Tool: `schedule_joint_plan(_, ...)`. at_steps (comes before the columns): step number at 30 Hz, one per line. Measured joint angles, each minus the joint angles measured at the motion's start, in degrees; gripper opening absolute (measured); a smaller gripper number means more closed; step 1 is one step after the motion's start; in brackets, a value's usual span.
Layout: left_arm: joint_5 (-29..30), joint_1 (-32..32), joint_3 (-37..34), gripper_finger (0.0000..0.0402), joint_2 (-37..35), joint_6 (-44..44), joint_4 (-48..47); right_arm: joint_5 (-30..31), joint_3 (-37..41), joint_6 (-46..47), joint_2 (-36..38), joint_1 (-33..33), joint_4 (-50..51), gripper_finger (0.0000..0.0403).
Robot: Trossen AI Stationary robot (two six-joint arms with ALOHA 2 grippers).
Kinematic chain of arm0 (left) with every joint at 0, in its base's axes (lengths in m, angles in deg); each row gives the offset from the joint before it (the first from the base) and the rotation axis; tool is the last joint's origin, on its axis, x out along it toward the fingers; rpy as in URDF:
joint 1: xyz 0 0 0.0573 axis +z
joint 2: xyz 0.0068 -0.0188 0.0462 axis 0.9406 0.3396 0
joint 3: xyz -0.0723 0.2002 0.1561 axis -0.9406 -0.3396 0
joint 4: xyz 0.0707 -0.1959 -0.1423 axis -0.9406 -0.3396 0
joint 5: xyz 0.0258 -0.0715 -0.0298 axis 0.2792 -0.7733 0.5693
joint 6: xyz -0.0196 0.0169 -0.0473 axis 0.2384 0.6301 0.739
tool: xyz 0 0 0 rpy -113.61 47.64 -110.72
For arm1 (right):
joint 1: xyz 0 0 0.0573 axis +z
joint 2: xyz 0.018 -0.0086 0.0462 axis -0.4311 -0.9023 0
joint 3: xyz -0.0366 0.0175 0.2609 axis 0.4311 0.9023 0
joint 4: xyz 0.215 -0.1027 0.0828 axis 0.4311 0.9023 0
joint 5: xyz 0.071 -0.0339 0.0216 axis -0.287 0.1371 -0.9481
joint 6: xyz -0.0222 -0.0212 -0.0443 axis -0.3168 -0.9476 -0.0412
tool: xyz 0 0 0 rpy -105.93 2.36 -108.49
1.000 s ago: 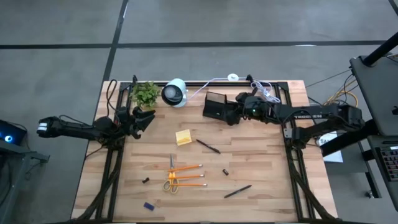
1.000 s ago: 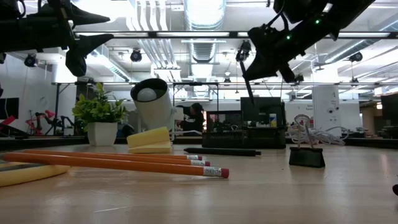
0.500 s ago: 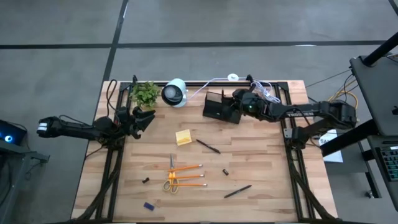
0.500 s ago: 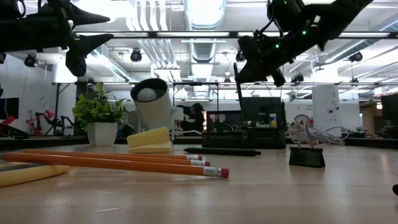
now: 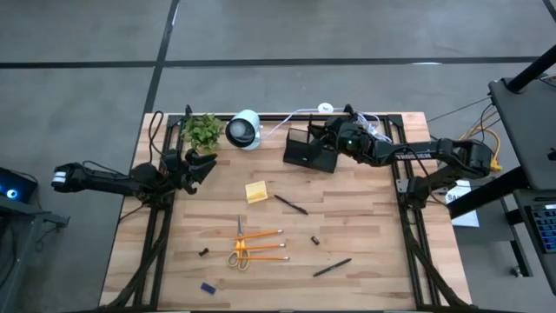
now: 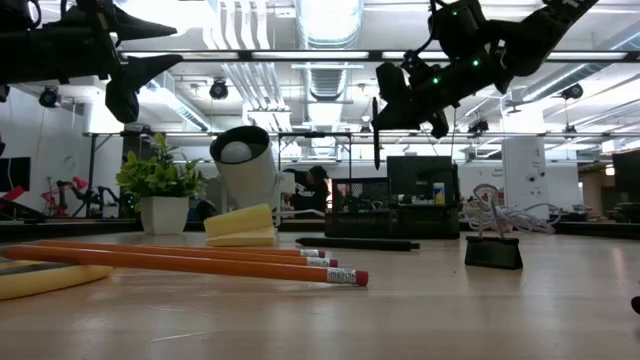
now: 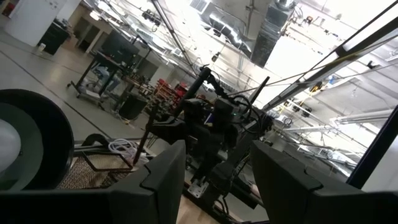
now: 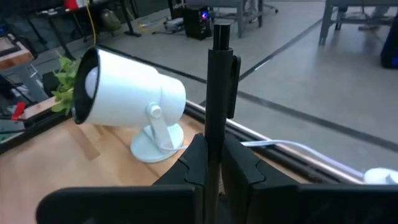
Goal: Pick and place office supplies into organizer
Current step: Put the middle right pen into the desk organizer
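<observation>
The right gripper [image 8: 208, 163] was clamped tight on a slim black clip-capped pen [image 8: 219, 93], held upright, long axis vertical, above the small black compartmented organizer [image 5: 306, 149], which lay directly underneath at the table's far edge. The left gripper [image 5: 198, 164] waited, fingers apart, well away near the left edge.

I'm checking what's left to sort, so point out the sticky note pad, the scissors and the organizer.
sticky note pad [image 5: 255, 192], high view, centre of its yellow top.
scissors [image 5: 238, 258], high view, on the yellow handles.
organizer [image 5: 304, 149], high view, on its dark body left of the end effector.
</observation>
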Motion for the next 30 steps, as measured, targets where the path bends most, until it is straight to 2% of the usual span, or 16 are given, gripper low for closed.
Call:
schedule_joint_plan(15, 0.0, 0.0, 0.0, 0.0167, 0.0, 0.0, 0.0, -0.3, 0.0, -5.4, -1.2, -3.3, -2.2, 0.0013)
schedule_joint_plan(20, 0.0, 0.0, 0.0, 0.0167, 0.0, 0.0, 0.0, -3.6, 0.0, -5.6, -4.3, -4.2, -7.2, 0.0013)
schedule_joint_plan(24, 0.0, 0.0, 0.0, 0.0167, -0.1, 0.0, 0.0, -3.7, 0.0, -5.7, -7.7, -4.3, -9.7, 0.0012)
schedule_joint_plan(30, 0.0, 0.0, 0.0, 0.0167, -0.1, 0.0, 0.1, -4.1, 0.0, -6.5, -8.7, -4.3, -10.2, 0.0012)
